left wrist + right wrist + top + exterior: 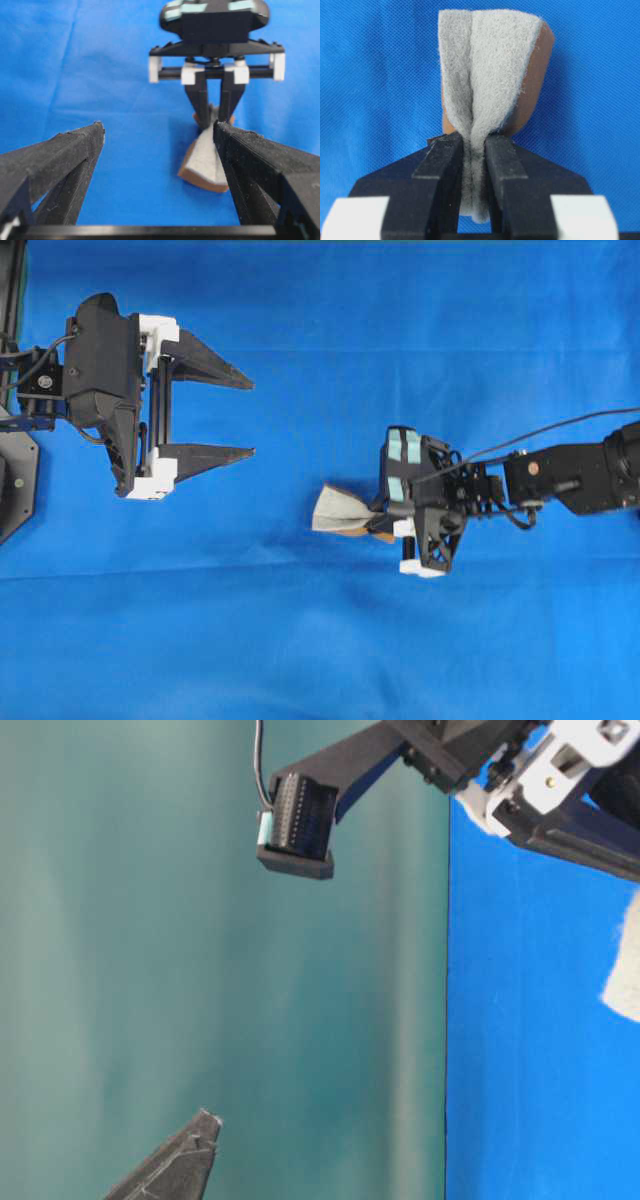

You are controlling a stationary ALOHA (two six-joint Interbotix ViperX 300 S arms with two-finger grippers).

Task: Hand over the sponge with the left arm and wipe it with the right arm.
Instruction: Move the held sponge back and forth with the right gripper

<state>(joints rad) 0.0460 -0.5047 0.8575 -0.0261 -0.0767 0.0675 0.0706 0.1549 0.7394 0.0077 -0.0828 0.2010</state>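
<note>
1. While pinched hard at one end by the right gripper [475, 150], sponge [487, 75] folds into a crease; free end fans out past the fingertips, grey face toward the wrist view, brown layer behind.
2. Held clear of the left gripper [250, 412], whose fingers [205, 362] stand spread wide and empty, well apart from the sponge.
3. Handover looks done; wiping judged the step in hand.
4. To wipe well: lower until the free end beyond the tips meets the cloth [320, 640], not the fingertips themselves.
5. Keep the squeeze as is; a looser hold would likely let the folded end slip out between the fingers.
6. Tilt so the fuzzy face lies flat against the cloth, brown layer up.
7. Stroke away from the left gripper, or beside it, to avoid a clash.
8. Press lightly; cloth may bunch ahead of the tips.
</note>
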